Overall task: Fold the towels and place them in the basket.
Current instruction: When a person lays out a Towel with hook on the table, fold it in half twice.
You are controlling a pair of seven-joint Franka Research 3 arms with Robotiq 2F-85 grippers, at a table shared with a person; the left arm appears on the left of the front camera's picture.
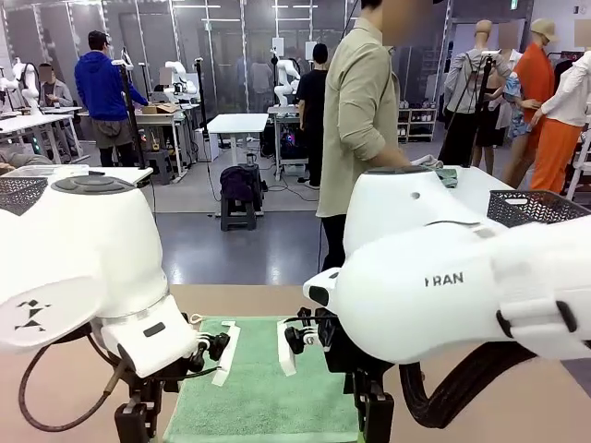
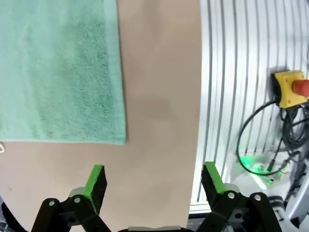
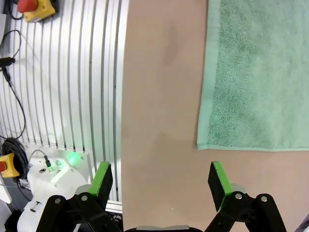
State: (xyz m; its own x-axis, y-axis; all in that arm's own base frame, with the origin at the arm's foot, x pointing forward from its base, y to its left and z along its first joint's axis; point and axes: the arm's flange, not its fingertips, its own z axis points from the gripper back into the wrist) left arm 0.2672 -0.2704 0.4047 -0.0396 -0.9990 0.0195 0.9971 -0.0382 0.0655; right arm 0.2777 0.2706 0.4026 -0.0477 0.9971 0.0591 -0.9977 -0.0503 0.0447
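Sea-green towel point(image 1: 263, 392) flat on table point(image 2: 159, 96). Left claw point(image 2: 153, 174), right claw point(image 3: 160, 173): both wide open, empty.

Sea-green towel point(image 1: 263, 388) — spread flat, unfolded — on the tan table point(image 1: 245, 300).

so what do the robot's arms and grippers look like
The left arm and right arm are glossy white rounded shells; the right arm carries dark lettering and a thick black hose. The left gripper and right gripper are black with green pads.
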